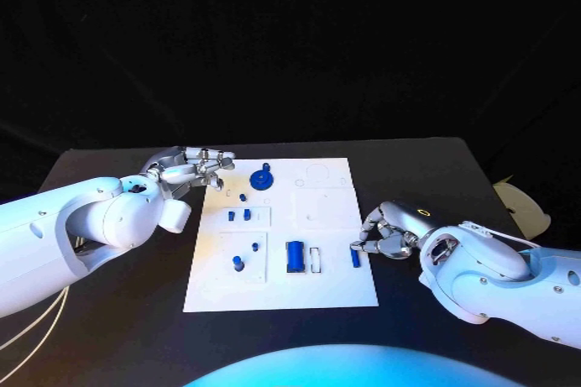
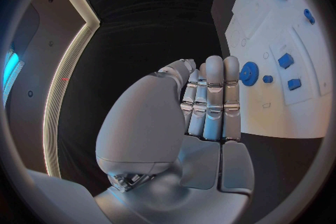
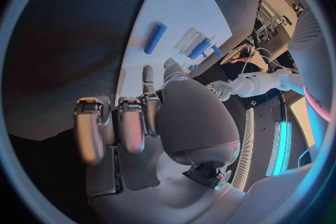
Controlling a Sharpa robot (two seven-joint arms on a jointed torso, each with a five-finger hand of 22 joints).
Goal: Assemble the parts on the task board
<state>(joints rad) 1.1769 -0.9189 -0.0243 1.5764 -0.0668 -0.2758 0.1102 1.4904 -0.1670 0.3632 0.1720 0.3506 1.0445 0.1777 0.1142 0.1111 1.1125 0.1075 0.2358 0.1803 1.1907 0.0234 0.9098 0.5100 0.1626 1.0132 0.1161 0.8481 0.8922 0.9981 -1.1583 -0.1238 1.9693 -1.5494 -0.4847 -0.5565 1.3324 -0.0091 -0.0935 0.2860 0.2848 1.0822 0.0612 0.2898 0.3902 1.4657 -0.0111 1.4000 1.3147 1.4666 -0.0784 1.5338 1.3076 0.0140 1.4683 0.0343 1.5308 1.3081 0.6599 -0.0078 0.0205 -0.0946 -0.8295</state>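
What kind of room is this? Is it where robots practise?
Probably a robot test room or lab. A black table holds a white task board with small blue parts, dark curtains hang behind, and two robot hands reach over it.

Table [image 1: 121,337]: black, plain surface without pattern. Task board [image 1: 339,290]: white, marked with faint grey outlines toward its far edge. Parts on the board: a blue gear [image 1: 262,180] near the far edge, small blue pegs [image 1: 238,214] toward the left edge, a darker blue cylinder [image 1: 295,256] near the middle, and a blue pin [image 1: 356,258] at the right edge (all one blue family, unpatterned). Left hand [image 1: 194,169] and right hand [image 1: 385,236]: silver metal with dark seams. Both arms: glossy white shells.
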